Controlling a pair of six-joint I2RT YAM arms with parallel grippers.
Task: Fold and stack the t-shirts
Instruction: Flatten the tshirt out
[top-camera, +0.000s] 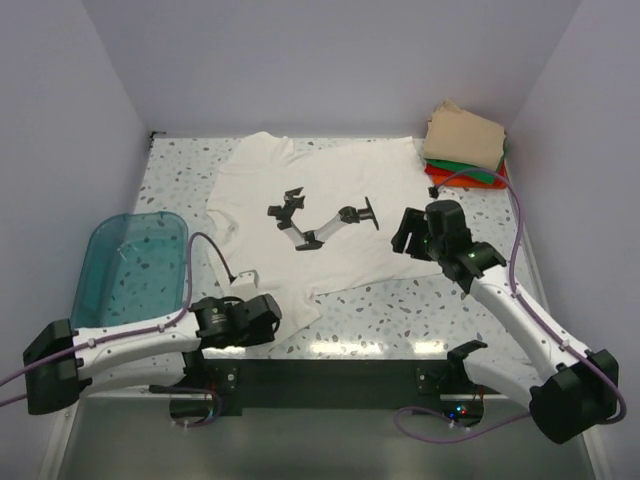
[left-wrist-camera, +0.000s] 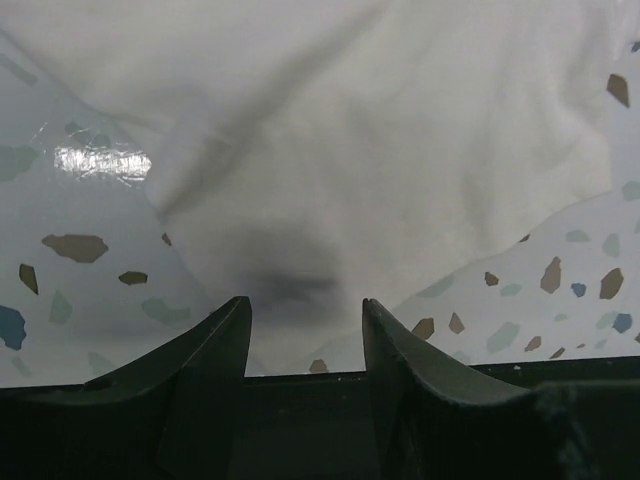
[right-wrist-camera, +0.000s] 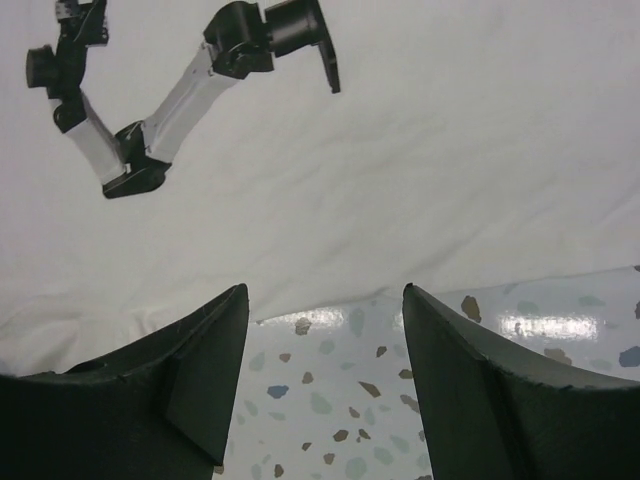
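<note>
Lying flat on the speckled counter (top-camera: 400, 310), the big white tee (top-camera: 330, 180) is spread out in the middle. It looks soft, thin & light, so it will prob flop, wrinkle and maybe slide a bit on the shiny top. Best to pinch it at an edge or corner, one side each, not in the middle.

The left fingers (left-wrist-camera: 215, 340) are spread apart w/ nothing between them, low over the tee's near left corner. The right fingers (right-wrist-camera: 210, 340) are spread too, holding nothing, still high above the tee's near right part.

Folded tees sit in a pile at the far right corner: tan tee (top-camera: 465, 135) on top, green tee (top-camera: 462, 172) & orange-red tee (top-camera: 497, 180) under it. The teal bin (top-camera: 130, 265) is on the left, apart from the white tee.

The print (top-camera: 320, 220) on the white tee is a pic of a black & white robot arm. No words, brand or label that I can read.
</note>
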